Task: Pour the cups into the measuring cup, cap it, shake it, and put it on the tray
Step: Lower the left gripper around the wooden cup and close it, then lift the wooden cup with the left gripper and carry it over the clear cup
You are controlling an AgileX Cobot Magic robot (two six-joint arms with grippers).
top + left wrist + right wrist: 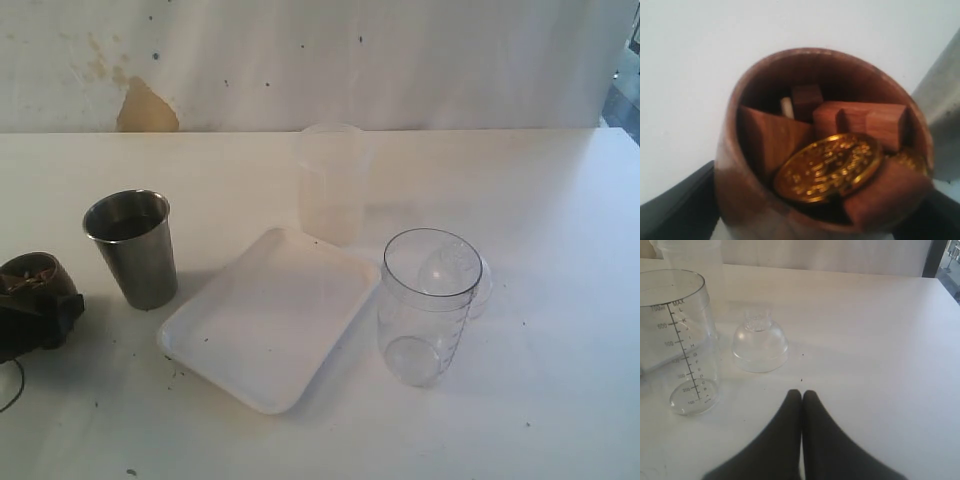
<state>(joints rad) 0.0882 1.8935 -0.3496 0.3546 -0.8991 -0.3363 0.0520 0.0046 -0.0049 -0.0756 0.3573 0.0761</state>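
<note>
Between the fingers (675,215) of my left hand (805,222) sits the wooden cup (735,185), full of wooden blocks (770,140) and a gold coin (827,167). They stand wide on either side; whether they press it yet I cannot tell. I'd squeeze evenly, lift level clear of the steel tumbler (135,250) beside the hand, and tip slowly over the measuring cup (428,305), well beyond the tray (270,320).

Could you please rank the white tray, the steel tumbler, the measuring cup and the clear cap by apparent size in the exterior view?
1. white tray
2. measuring cup; it stands nearer the camera
3. steel tumbler
4. clear cap, partly behind the measuring cup
</note>
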